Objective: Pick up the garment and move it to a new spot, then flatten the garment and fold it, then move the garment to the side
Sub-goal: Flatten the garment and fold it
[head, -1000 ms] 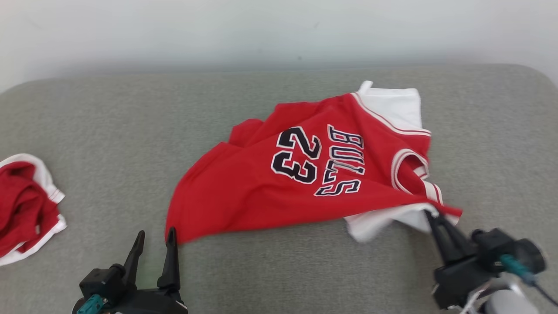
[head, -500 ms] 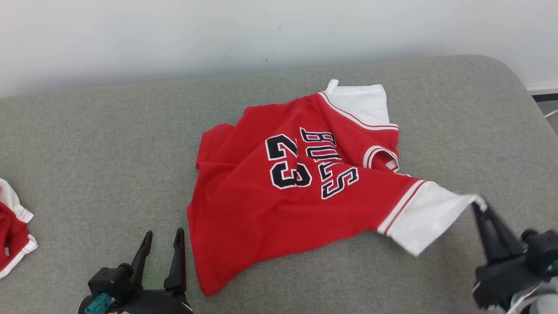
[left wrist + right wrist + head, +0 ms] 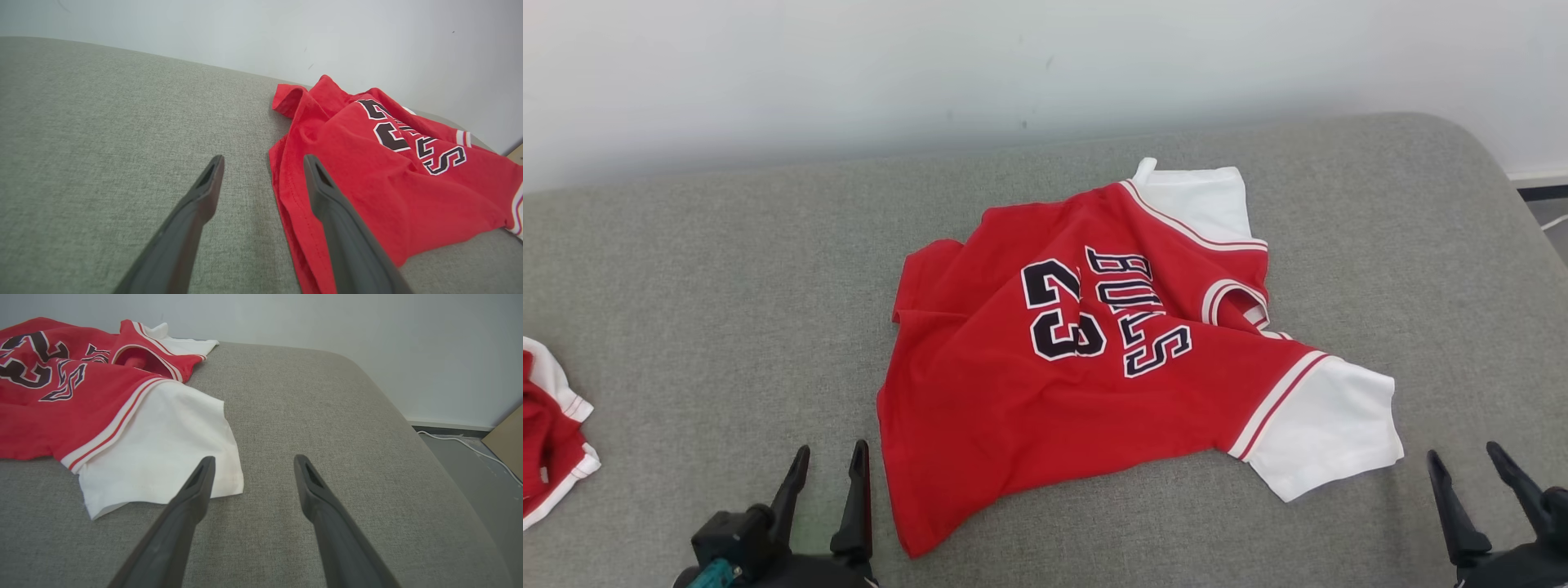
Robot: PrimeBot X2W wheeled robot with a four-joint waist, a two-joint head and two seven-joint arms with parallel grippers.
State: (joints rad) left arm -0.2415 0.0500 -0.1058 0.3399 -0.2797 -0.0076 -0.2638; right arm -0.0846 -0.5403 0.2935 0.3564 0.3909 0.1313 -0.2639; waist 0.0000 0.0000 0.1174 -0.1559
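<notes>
Left hand [image 3: 832, 447] and right hand [image 3: 1462, 451] spread, empty; red Bulls jersey [image 3: 1029, 408] lies rumpled between them, hem [image 3: 286, 196] just beside the left. Pinching the doubled hem may catch one layer; pulling would then bunch it.

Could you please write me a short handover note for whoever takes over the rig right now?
Left gripper: jaws open, empty, beside the near left hem of the jersey.
Right gripper: jaws open, empty, just past the white sleeve it let go of a moment ago.
The jersey lies print up on the grey cushion, rumpled, its far-left corner bunched; a second garment sits at the left edge.
Done: jersey moved, near sleeve pulled out.
Left: flatten, fold, move aside.
</notes>
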